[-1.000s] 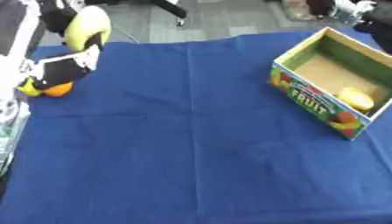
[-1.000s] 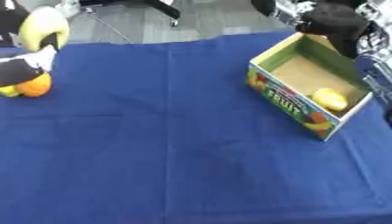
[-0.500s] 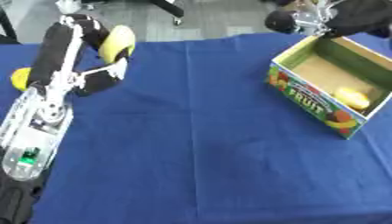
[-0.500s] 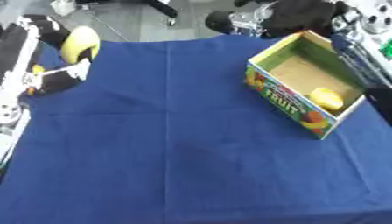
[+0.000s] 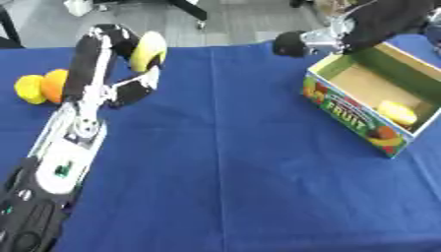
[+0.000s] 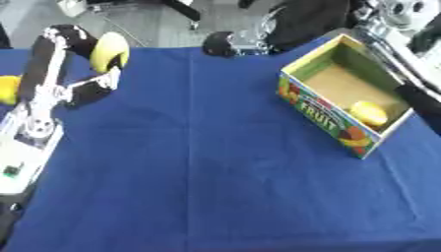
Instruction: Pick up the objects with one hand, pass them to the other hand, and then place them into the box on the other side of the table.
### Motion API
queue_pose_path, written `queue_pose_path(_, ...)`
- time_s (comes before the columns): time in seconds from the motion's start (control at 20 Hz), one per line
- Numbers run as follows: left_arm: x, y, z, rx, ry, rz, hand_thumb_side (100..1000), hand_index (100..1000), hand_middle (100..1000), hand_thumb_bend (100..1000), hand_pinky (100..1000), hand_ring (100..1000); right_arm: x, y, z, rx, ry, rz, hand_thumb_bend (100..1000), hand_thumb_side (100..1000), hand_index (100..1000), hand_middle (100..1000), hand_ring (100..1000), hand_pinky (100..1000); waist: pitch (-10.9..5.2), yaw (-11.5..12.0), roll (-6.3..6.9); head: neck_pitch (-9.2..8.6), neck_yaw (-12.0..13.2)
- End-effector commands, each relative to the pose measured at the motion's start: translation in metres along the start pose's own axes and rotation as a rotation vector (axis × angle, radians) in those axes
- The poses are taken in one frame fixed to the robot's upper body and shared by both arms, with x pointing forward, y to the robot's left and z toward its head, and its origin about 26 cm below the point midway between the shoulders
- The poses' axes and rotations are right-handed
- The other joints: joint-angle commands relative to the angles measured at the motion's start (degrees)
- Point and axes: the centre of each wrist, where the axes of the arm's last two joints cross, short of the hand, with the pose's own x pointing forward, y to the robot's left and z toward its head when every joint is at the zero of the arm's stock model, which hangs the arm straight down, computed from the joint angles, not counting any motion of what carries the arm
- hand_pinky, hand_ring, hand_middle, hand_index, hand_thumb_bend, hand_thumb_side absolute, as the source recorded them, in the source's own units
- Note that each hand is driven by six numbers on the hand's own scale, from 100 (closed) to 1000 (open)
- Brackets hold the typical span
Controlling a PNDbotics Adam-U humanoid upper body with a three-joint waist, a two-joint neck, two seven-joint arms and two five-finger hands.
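Above the blue-clothed bench [image 5: 224,162], the left hand [image 5: 129,47] curled round a yellow oval fruit [image 5: 147,50], raised for passing. Right hand [image 5: 297,43], fingers indistinct, moved leftward past the green cardboard fruit box [image 5: 349,110], its destination.

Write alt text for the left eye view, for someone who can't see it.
The robot's left hand holds a yellow fruit above a blue cloth, while its right hand reaches in from the far right. A fruit box at right holds one yellow piece; two more fruits lie at far left.
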Motion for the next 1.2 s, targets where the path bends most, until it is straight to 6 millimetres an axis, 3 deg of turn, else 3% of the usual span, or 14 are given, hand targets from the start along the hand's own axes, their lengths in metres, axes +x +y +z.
queue_pose_path(0.05,0.004,-0.004,-0.007,0.044,-0.034,0.024,126,430,413,100,600,444,0.012,-0.003,-0.002,0.028,-0.013,0.076,588,220,893,823,825,739,-1.89,-0.12,-0.93,-0.22,0.21)
queue_pose_path(0.1,0.003,-0.008,-0.006,0.050,-0.038,0.031,100,429,412,100,599,443,0.014,-0.003,-0.003,0.038,-0.014,0.091,558,202,890,821,825,741,-1.86,-0.15,-0.97,-0.34,0.21)
queue_pose_path(0.15,0.003,-0.011,-0.006,0.054,-0.042,0.041,139,429,412,100,598,442,0.016,-0.003,-0.005,0.050,-0.014,0.106,561,201,888,822,825,741,-1.83,-0.17,-1.03,-0.43,0.20)
queue_pose_path(0.55,0.004,-0.028,-0.006,0.062,-0.094,0.112,167,428,412,100,602,442,0.030,-0.002,-0.013,0.121,-0.015,0.196,543,100,868,808,815,739,-1.63,-0.36,-1.23,-0.58,0.24)
queue_pose_path(0.85,0.007,-0.033,-0.006,0.014,-0.158,0.194,194,427,411,100,603,441,0.033,-0.003,-0.015,0.179,-0.017,0.233,479,100,839,788,798,739,-1.53,-0.38,-1.24,-0.56,0.36)
queue_pose_path(0.9,0.007,-0.034,-0.006,0.008,-0.168,0.206,195,427,411,100,603,441,0.034,-0.003,-0.016,0.190,-0.018,0.238,406,100,832,779,792,741,-1.52,-0.38,-1.24,-0.51,0.31)
queue_pose_path(1.0,0.008,-0.035,-0.007,0.002,-0.188,0.228,202,425,409,100,602,439,0.036,-0.003,-0.017,0.211,-0.026,0.251,366,100,821,767,783,742,-1.51,-0.36,-1.24,-0.48,0.16)
queue_pose_path(1.2,0.013,-0.038,-0.008,-0.012,-0.230,0.262,210,424,408,100,597,438,0.039,-0.003,-0.019,0.254,-0.032,0.284,364,100,812,756,775,743,-1.47,-0.29,-1.27,-0.64,0.04)
